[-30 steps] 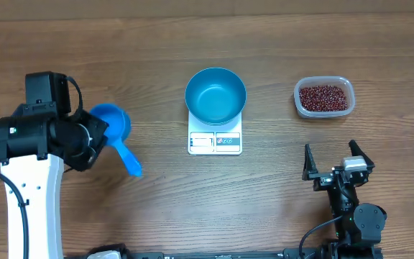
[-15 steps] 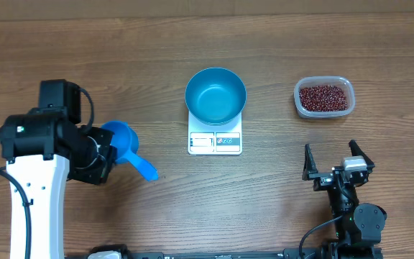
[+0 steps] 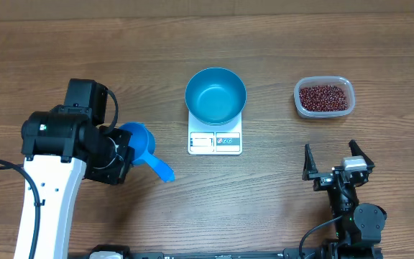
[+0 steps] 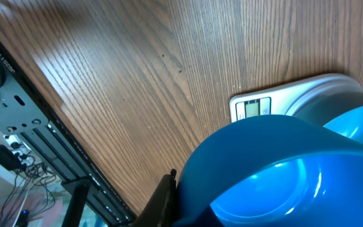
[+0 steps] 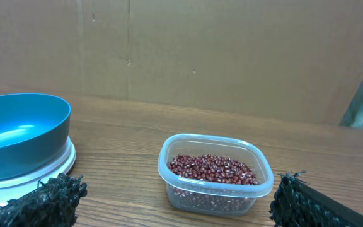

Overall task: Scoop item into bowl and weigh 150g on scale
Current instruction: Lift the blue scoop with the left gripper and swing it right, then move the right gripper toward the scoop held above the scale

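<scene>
— Left gripper (image 3: 123, 153) is clamped on the scoop (image 3: 141, 141), apparently by the cup's wall, with the handle sticking out away from the arm. Why there?
— Probably a carrying grip. It sits left of the scale (image 3: 215, 142), well apart from the beans (image 3: 324, 97), so the scoop has the whole width to cross.
— And the bowl (image 3: 215, 95)?
— Empty, and set on the scale so whatever goes in gets weighed straight away. The beans lie in the tub (image 3: 298, 88) at far right.
— Right gripper (image 3: 334, 164)?
— Jaws wide apart, holding nothing, near the tub, likely placed to steady it during scooping.
</scene>
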`<state>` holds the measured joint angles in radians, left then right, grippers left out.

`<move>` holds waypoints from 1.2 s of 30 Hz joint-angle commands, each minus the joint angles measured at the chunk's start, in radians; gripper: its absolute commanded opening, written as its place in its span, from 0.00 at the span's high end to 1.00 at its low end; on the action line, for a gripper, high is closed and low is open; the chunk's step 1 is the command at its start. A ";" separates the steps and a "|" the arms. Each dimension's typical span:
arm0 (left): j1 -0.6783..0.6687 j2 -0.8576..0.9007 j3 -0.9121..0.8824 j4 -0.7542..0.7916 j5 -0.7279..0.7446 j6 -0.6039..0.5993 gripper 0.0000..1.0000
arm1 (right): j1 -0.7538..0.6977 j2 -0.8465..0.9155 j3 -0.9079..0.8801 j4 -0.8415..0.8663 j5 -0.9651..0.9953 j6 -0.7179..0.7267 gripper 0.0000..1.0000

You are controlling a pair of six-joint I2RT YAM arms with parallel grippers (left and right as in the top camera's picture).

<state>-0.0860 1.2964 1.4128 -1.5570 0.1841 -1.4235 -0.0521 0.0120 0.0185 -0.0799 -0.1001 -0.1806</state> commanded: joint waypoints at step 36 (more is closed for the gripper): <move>-0.027 -0.001 0.014 -0.001 0.060 -0.085 0.96 | -0.003 0.361 0.640 -0.450 -0.339 0.552 0.00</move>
<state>-0.1051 1.2964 1.4128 -1.5562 0.2325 -1.4765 -0.0521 0.2749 0.5797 -0.5114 -0.3313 0.3462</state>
